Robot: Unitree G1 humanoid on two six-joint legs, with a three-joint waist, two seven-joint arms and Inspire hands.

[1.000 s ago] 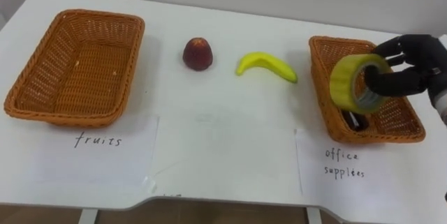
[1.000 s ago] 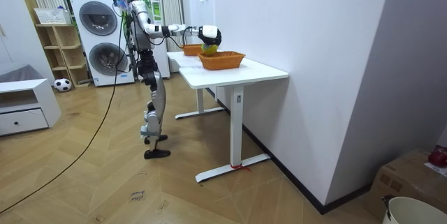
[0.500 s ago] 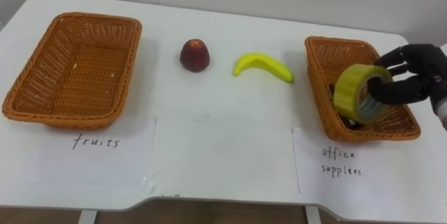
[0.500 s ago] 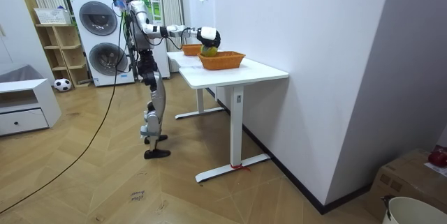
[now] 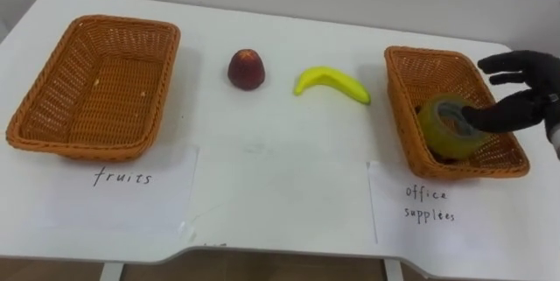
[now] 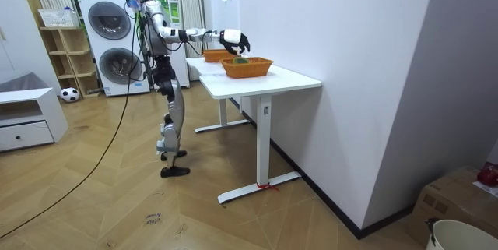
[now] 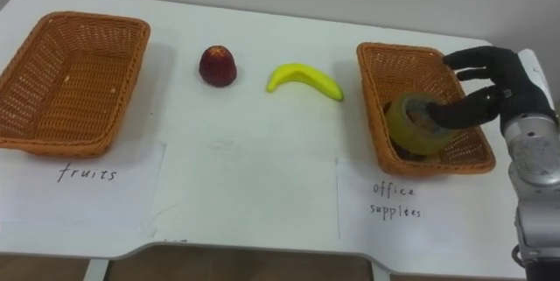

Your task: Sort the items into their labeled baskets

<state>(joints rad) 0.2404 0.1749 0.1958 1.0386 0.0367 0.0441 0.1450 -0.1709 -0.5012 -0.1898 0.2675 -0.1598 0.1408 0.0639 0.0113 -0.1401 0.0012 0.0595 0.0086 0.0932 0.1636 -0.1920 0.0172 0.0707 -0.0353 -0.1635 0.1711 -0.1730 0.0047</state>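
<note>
**Two fruits out on the table, tape roll down in the office basket**

One yellow tape roll [image 5: 448, 129] lies tilted inside the wicker basket [image 5: 404, 97] at the table's 3 o'clock side, leaning toward the basket's near-right corner. Something dark shows beneath it, too hidden to tell what it is.

The right hand [image 5: 532, 95] hangs over that basket's 3 o'clock rim, reaching in from the right. Its fingers [image 5: 497, 58] are spread and nearly straight, lifted clear of the roll and gripping nothing. The thumb [image 5: 488, 116] points toward 9 o'clock and its tip reaches the roll's upper rim. Whether the tip touches the roll cannot be told.

A dark red apple [image 5: 247, 68] stands on the white table [image 5: 271, 167] at about 11 o'clock from the table's middle. The banana [image 5: 332, 82] lies at about 1 o'clock from the middle, curved side toward 12 o'clock. The two fruits are near each other but apart, and both sit between the baskets.

The second wicker basket [image 5: 96, 84] sits at the 9 o'clock side of the table, with nothing in it. At 6 o'clock of each basket a white paper sheet with handwriting [image 5: 131, 198] lies flat on the table, one below the 9 o'clock basket and one below the 3 o'clock basket [image 5: 437, 228].

From the room view, the robot stands upright at the table's long side on the room view's left. One arm is stretched out level over the nearer basket.
</note>
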